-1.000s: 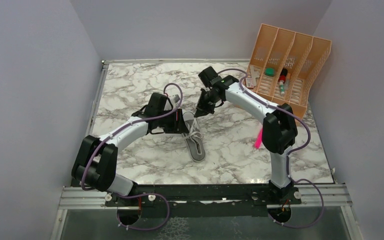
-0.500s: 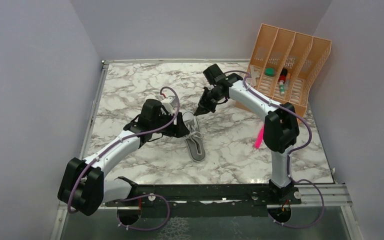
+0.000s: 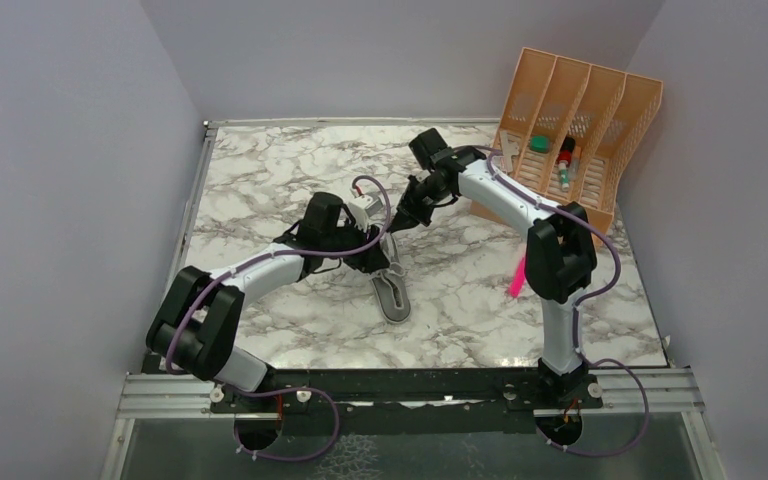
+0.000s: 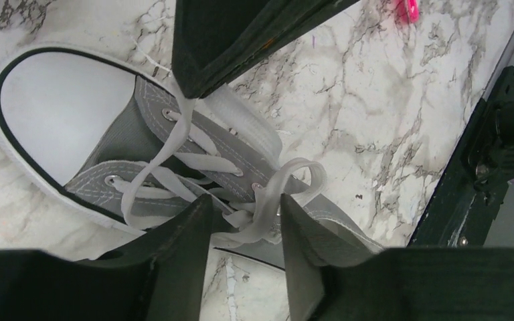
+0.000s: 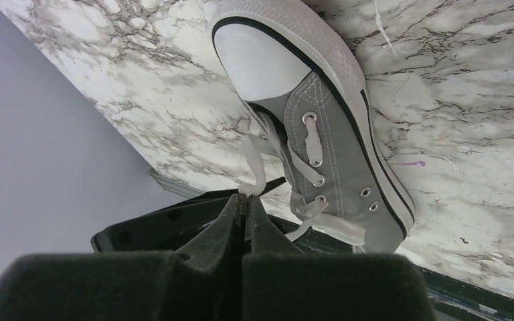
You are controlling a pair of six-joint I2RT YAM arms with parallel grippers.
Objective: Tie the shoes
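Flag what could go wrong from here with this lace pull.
1. The right gripper pinches one lace only at its fingertips, so a hard pull may slip it free.
2. No gripper clamps the shoe, so lace tension could drag or tip it.
3. The left gripper is open around the loop with crossed strands close by. Closing may catch the wrong one.

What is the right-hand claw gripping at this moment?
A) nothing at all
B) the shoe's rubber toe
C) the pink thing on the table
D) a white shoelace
D: in the right wrist view the right gripper is shut on a white lace that runs up to it from the shoe.
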